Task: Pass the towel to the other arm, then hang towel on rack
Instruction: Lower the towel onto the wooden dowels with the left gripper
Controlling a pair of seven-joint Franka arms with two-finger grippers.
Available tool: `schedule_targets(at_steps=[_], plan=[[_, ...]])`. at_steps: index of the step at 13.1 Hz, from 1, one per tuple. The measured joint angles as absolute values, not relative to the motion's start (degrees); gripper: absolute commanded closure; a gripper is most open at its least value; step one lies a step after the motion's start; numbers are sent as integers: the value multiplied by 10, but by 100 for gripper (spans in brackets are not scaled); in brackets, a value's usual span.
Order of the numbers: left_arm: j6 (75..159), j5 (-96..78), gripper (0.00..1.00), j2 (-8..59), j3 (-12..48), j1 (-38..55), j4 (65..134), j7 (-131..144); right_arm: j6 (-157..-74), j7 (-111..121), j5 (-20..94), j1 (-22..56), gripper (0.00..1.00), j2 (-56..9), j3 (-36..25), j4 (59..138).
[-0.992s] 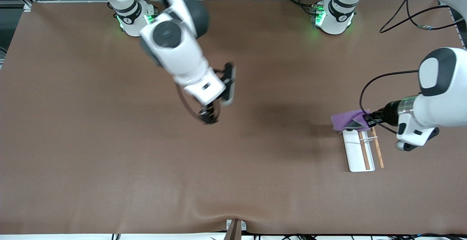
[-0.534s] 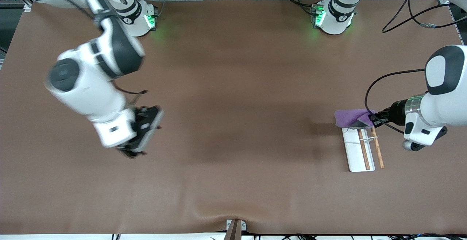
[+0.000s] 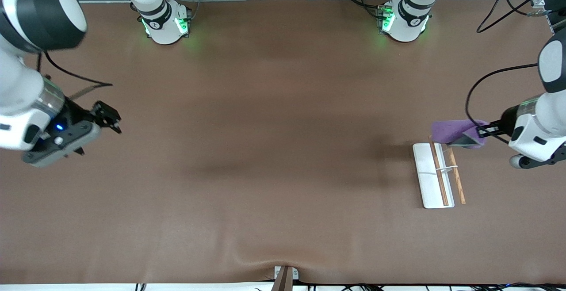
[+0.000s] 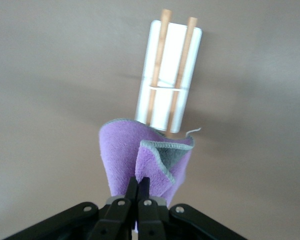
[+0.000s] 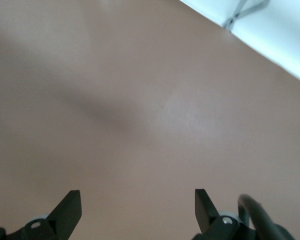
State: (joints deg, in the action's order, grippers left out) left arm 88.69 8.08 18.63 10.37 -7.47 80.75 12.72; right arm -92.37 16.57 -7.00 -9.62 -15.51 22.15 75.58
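Note:
The lilac towel (image 3: 455, 130) hangs folded from my left gripper (image 3: 483, 131), which is shut on its edge above the table. It hangs over the end of the rack (image 3: 426, 180) that lies farthest from the front camera. The rack has a flat white base and two light-brown rods (image 3: 439, 174), and it lies toward the left arm's end of the table. In the left wrist view the towel (image 4: 140, 155) droops from the left gripper (image 4: 140, 184), with the rack (image 4: 169, 75) below it. My right gripper (image 3: 108, 118) stands open and empty over the right arm's end of the table. The right wrist view shows this gripper (image 5: 137, 205) over bare mat.
A brown mat (image 3: 274, 149) covers the table. A small bracket (image 3: 285, 275) sits at the table's edge nearest the front camera. The two arm bases (image 3: 164, 21) stand along the edge farthest from that camera, with cables (image 3: 508, 65) trailing by the left arm.
The right arm has swung from the table's middle out to its own end, gripper open throughout. The left gripper has carried the towel a little toward the left arm's end, off the rack's base.

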Motion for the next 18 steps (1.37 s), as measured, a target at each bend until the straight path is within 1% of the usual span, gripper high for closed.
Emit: schedule_targets(at_steps=[2, 3, 6, 9, 11, 14, 16, 18], plan=[[891, 100, 100, 190, 102, -102, 808, 46, -884, 91, -73, -98, 0, -120, 213, 757], [903, 104, 100, 193, 101, -117, 809, 8, -867, 72, -73, -93, 0, -101, 196, 758], [961, 107, 100, 217, 101, -149, 811, -82, -809, 57, -72, -62, 0, -55, 115, 764], [1006, 107, 100, 254, 105, -142, 812, -91, -774, 26, -71, -59, 0, -28, 86, 765], [1032, 108, 100, 281, 107, -124, 813, -91, -766, -4, -64, -42, 0, -18, 64, 772], [1044, 121, 100, 301, 109, -91, 813, -86, -775, -11, -21, -14, 0, -12, 5, 800], [1044, 121, 100, 300, 112, -79, 809, -63, -783, -10, -8, -14, 0, -6, -11, 815], [1044, 121, 100, 297, 121, -78, 803, -51, -783, -9, -2, -14, 0, 0, -14, 823]])
